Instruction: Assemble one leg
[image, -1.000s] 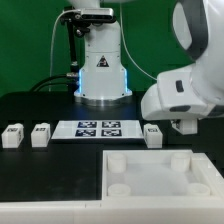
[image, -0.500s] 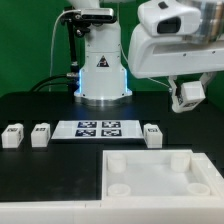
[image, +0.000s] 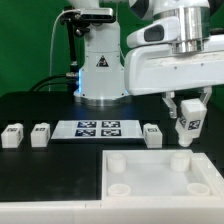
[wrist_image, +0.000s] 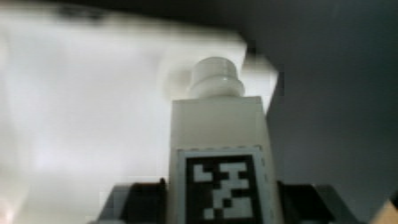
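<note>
My gripper (image: 188, 120) is shut on a white leg (image: 188, 127) with a black-and-white tag, holding it upright in the air above the far right corner of the large white tray-like piece (image: 160, 178). In the wrist view the leg (wrist_image: 221, 130) fills the middle, tag toward the camera, screw tip pointing away, with the dark fingers (wrist_image: 139, 203) on both sides of it. Three more legs lie on the black table: two at the exterior view's left (image: 12, 135) (image: 40, 133) and one beside the marker board at its right end (image: 152, 134).
The marker board (image: 98, 129) lies flat in the middle of the table. The robot's white base (image: 102, 70) stands behind it. The tray-like piece has round corner sockets (image: 118, 160) and lies at the front right.
The gripper with the leg has come down and turned the leg upright, from higher at the right to just above the tray-like piece's far right corner.
</note>
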